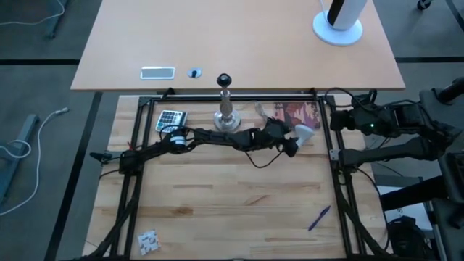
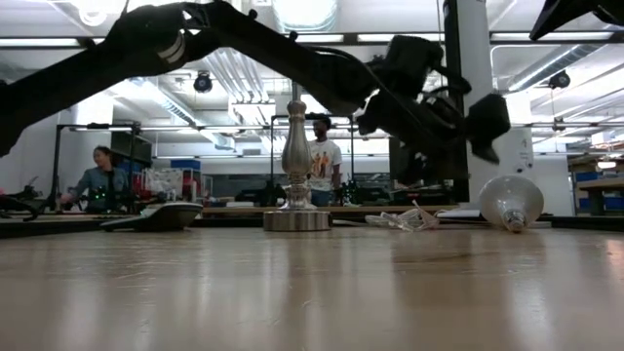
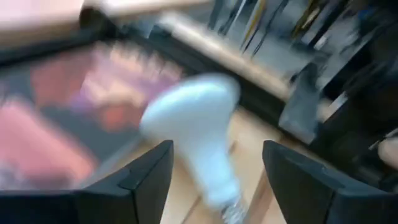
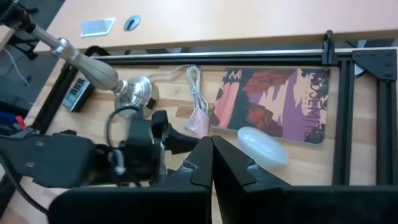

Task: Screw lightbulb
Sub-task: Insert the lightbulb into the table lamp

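Lying on the wooden table (image 1: 217, 196) beside a colourful book (image 4: 273, 102), the lightbulb (image 1: 304, 133) sat free before the left gripper (image 1: 293, 143), fingers spread; right gripper (image 4: 211, 163) clenched; two people stood behind.

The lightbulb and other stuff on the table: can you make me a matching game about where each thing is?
Things:
1. lightbulb
2. silver stand
3. purple pen
4. calculator

Places:
A. upright, at the table's far edge
B. lying on its side before the open left gripper
C. near the table's front right
D. far left corner

Pairs: 1-B, 2-A, 3-C, 4-D
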